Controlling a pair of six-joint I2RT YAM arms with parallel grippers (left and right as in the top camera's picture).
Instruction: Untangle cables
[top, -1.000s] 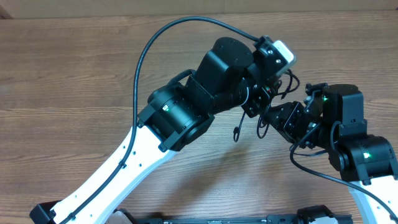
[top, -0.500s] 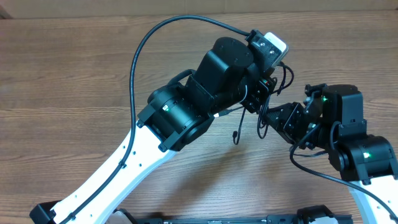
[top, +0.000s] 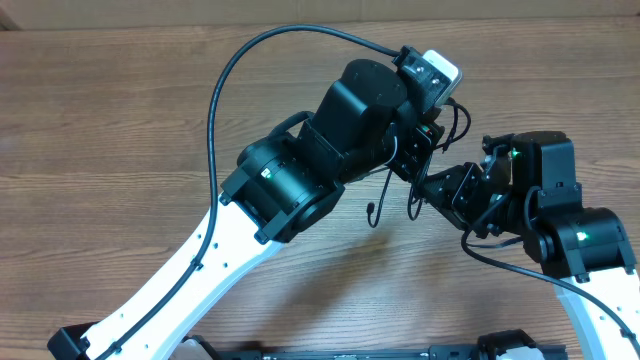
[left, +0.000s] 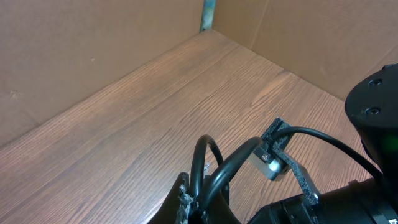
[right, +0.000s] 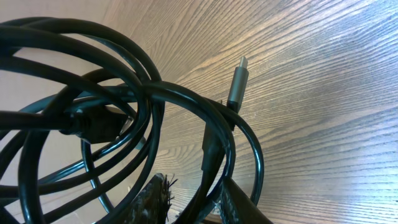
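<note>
Cables (right: 186, 102), knotted, tight in left tool (left: 202, 205) and right tool (right: 193, 205) (fingertips (right: 152, 199) half-hidden).

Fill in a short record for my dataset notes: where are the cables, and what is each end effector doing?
cables: black tangle, held up over the wooden table
left end effector: shut on the cables
right end effector: shut on the cables
loops: several, crossing one another
silver plug: sticks out free of the loops

Glossy black cables (right: 214, 146), matt grained wood table (right: 323, 93)
</note>
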